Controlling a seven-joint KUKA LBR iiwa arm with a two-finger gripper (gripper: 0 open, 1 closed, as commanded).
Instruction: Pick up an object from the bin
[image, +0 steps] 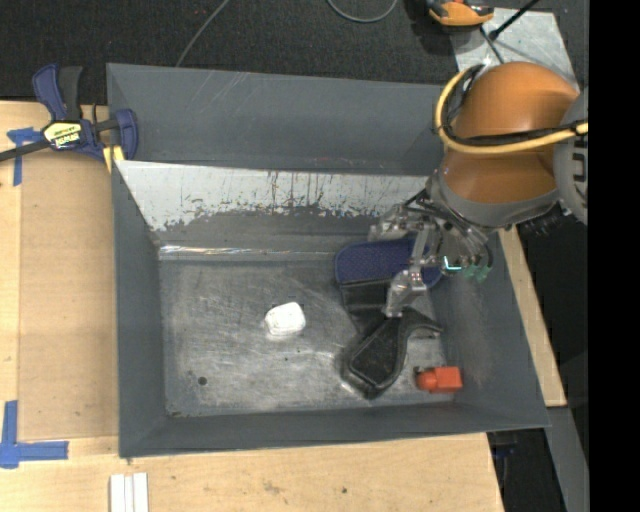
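While the arm (500, 140) hung low over the right side of the bin (140, 330), its orange-capped wrist near the far right corner, the pick was not yet made. The jaws were down among a small cluster of things right of the bin's middle, but whether they were spread or pressed together could not be told, and nothing could be seen pinched between them.

Closest to them lay a dark blue pad (372, 262), rounded at its ends, just beside the jaws on the side away from the right edge. A black block (362, 296) sat directly nearward of the pad and touching it. Nearer still to the near edge, a black oval case (378, 358) lay at a slant, its upper end close under the jaws. Which of these three was the target could not be said from this view; the pad and the block seemed the likeliest, judged by nearness alone.

A small orange block (438, 378) rested by the near right corner, just beside the case. A white crumpled lump (285, 320) lay alone at the middle of the floor, well apart from the arm.

By this showing the approach was largely done. Closing on one thing, lifting it clear of its neighbours and carrying it over the rim all remained.
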